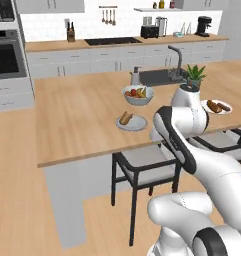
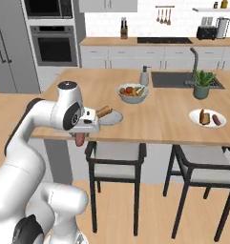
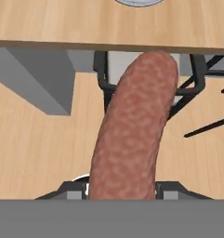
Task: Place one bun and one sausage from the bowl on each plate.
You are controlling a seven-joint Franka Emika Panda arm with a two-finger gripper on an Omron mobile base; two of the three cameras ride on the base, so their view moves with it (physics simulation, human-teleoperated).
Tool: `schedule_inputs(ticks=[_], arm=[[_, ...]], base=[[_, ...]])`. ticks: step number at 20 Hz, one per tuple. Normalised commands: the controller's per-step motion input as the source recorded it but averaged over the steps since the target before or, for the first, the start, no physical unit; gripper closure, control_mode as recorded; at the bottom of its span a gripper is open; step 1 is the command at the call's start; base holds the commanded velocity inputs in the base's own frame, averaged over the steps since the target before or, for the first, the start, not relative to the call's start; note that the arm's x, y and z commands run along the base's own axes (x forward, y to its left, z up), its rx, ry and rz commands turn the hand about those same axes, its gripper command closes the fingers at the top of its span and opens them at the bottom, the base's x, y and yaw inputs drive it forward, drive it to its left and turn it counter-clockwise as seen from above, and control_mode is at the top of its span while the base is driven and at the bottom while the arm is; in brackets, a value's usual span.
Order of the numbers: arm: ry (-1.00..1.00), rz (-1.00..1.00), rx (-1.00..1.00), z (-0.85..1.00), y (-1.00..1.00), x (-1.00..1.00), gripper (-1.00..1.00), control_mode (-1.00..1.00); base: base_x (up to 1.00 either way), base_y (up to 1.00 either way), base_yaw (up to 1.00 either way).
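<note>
A: Hand view is showing me the sausage running straight out from the gripper, jaws closed narrow on its near end, its long axis pointing along the hand toward the counter edge.

B: Where is the plate you're aiming for?

A: I'm seeing the near plate just beyond the gripper in the right base view, up on the counter, while the sausage is hanging below the counter's edge. So I'm judging the move as up and forward onto that plate.

B: Counts?

A: I'm counting two plates. The near one is carrying one bun and no sausage; the far plate is holding a bun and a sausage already. I'm also counting two chairs under the counter, and one fruit bowl. I'm working with a single arm.
</note>
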Motion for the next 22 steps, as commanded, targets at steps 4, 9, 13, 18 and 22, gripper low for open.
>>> schedule_inputs(ticks=[4, 9, 13, 18, 22], arm=[[0.00, 0.00, 0.00, 0.00, 0.00, 0.00, 1.00, 1.00], [0.10, -0.07, 0.09, -0.07, -0.38, 0.52, 1.00, -1.00], [0.15, -0.13, 0.19, -0.41, -0.43, 1.00, 1.00, -1.00], [0.03, -0.10, 0.12, -0.54, 0.09, 1.00, 1.00, -1.00], [0.08, -0.10, 0.02, -0.57, 0.14, 1.00, 1.00, -1.00]], base=[[1.00, -0.10, -0.14], [0.40, -0.21, -0.05], [0.00, 0.00, 0.00], [0.00, 0.00, 0.00], [0.00, 0.00, 0.00]])
